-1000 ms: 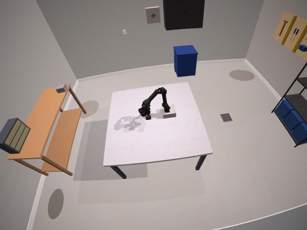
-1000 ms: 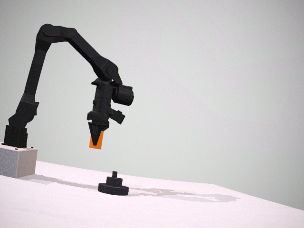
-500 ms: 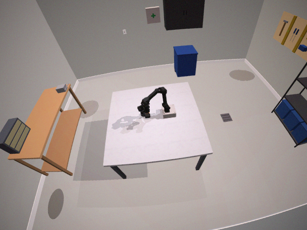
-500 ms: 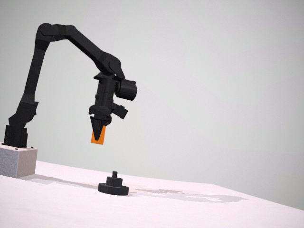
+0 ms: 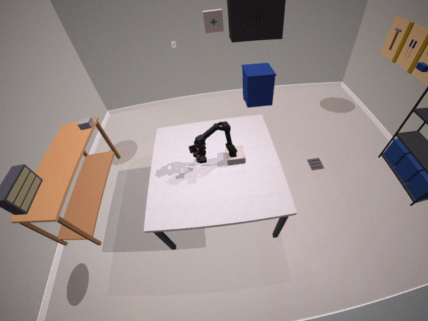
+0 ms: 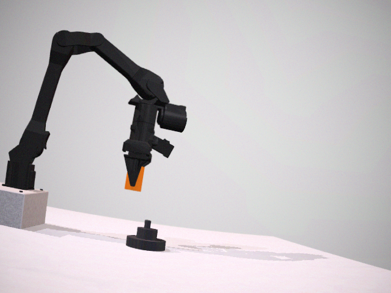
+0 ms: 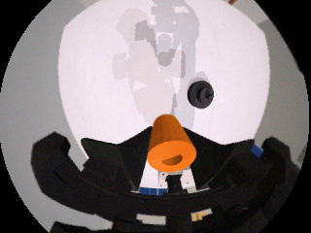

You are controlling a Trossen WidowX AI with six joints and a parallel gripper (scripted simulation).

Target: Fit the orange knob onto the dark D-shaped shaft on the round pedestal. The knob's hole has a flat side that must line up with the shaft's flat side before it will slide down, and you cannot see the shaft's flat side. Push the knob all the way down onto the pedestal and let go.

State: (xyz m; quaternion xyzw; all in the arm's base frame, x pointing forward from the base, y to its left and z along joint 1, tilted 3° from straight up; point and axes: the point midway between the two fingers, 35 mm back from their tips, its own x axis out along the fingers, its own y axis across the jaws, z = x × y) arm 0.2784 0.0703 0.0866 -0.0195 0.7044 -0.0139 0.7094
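Gripper (image 6: 135, 179) clenched on orange knob (image 6: 136, 184), held in the air well above white table (image 6: 220, 271). Fingers pointing down, slightly tilted; knob pinched between them with only its bottom end sticking out just below the fingertips. Knob hanging a little off vertical in the exterior view. In the wrist view, knob (image 7: 170, 144) seen end-on from above as a tapered orange body, dark hole visible in its lower face, centred between the two jaws.

Round pedestal (image 6: 145, 242) resting on the table, dark shaft (image 6: 147, 224) standing upright from its middle. Knob apart from shaft, clear gap of air between them. From the exterior view, knob sits above and slightly left of the shaft. In the wrist view, pedestal (image 7: 200, 93) appears up and to the right of the knob, not under it. Flat side of shaft not discernible.

Arm (image 6: 47, 91) rising from grey base block (image 6: 30, 208) near table's middle, elbow high, forearm sloping down to the wrist.

Top view: gripper (image 5: 199, 157) over the table's middle, knob barely resolvable.
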